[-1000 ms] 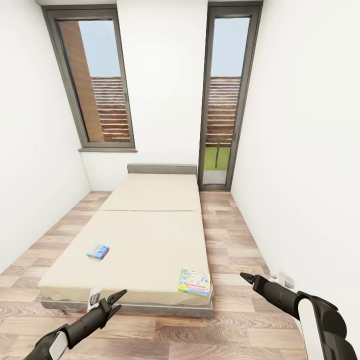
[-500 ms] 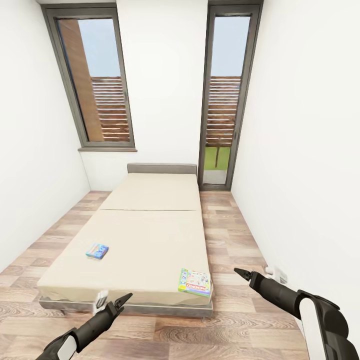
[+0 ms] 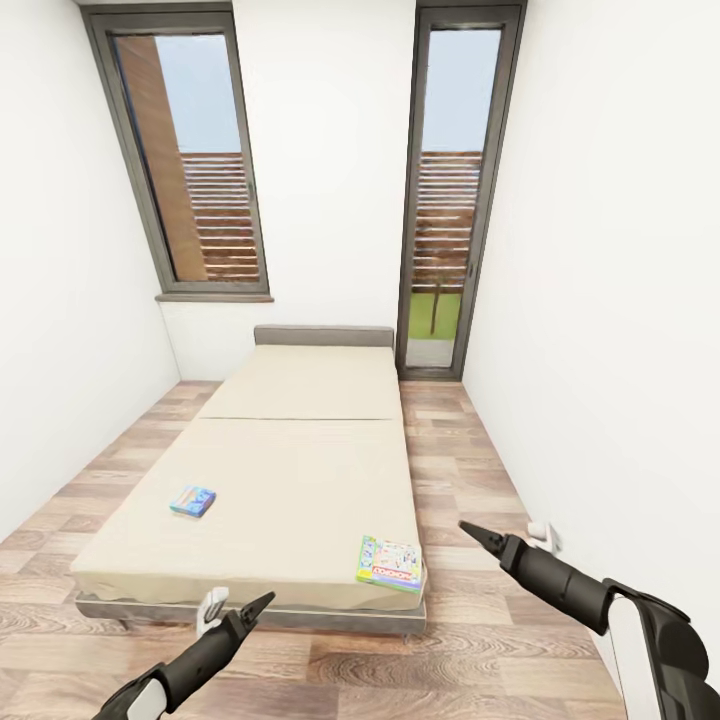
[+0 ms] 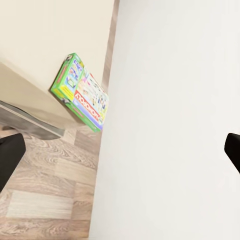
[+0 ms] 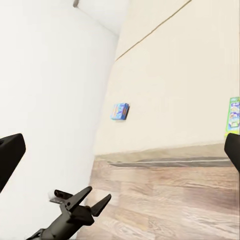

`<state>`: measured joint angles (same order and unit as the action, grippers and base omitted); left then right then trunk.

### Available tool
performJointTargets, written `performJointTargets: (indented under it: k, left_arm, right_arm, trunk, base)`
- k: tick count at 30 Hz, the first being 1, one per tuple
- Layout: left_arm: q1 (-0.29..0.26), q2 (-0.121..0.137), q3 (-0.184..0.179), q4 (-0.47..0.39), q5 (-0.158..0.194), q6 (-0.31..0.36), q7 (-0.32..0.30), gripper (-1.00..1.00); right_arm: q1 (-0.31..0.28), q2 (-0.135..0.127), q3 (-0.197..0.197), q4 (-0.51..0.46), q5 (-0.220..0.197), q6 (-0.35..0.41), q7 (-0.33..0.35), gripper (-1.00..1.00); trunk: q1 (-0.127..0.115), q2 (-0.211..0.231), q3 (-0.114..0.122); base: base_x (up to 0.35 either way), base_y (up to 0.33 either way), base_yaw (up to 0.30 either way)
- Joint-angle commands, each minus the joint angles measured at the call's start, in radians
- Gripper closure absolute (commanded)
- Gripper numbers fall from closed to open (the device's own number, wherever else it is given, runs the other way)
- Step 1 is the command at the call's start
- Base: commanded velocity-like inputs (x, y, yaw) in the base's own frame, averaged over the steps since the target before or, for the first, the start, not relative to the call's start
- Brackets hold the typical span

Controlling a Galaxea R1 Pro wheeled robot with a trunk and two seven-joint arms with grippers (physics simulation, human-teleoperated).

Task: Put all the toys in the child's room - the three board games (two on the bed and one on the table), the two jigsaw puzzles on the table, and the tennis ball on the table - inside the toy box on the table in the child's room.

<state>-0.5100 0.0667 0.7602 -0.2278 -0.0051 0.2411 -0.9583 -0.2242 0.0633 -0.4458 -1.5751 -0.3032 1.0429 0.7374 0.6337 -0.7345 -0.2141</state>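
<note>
Monopoly box point(image 3: 389, 564) lies flat at bed's point(image 3: 300, 400) near corner on robot's right, edge at mattress rim; small blue game box point(image 3: 194, 500) well apart, toward left; left gripper point(image 3: 240, 612) and right gripper point(image 3: 480, 539) both empty, jaws parted, hovering short of bed; roll closer, take Monopoly box by overhanging edge, right gripper nearest.

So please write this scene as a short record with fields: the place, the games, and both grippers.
place: room with wood floor, two tall windows, bed in the middle
small blue game: flat on the bed, toward its left side
Monopoly game: flat at the bed's near right corner
left gripper: open, empty, in front of the bed's foot
right gripper: empty, over the floor right of the bed; open or shut unclear
</note>
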Motion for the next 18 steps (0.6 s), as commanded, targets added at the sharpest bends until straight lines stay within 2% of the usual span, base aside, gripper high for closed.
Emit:
performJointTargets:
  k: [1, 5, 9, 18]
  left_arm:
    - [-0.001, -0.001, 0.005, 0.0, -0.001, 0.01, -0.004, -1.0]
    - [-0.001, -0.009, 0.005, 0.0, -0.003, 0.004, -0.003, -1.0]
    - [0.0, -0.025, 0.004, 0.001, -0.005, -0.024, -0.002, -1.0]
    - [0.001, -0.05, 0.003, 0.002, -0.006, -0.063, -0.002, -1.0]
  right_arm:
    - [-0.001, 0.001, -0.003, 0.0, 0.006, 0.004, 0.019, -1.0]
    - [-0.001, 0.001, -0.002, 0.0, 0.006, 0.004, 0.056, -1.0]
    - [-0.001, 0.001, 0.0, 0.0, 0.004, 0.004, 0.123, -1.0]
    - [0.018, 0.001, 0.002, 0.0, -0.01, 0.004, 0.366, -1.0]
  trunk:
    - [0.004, -0.009, -0.005]
    - [0.019, -0.037, -0.017]
    - [0.035, -0.065, -0.03]
    - [0.069, -0.128, -0.058]
  base:
    - [0.0, 0.0, 0.0]
    - [0.0, 0.0, 0.0]
    - [0.0, 0.0, 0.0]
    - [0.0, 0.0, 0.0]
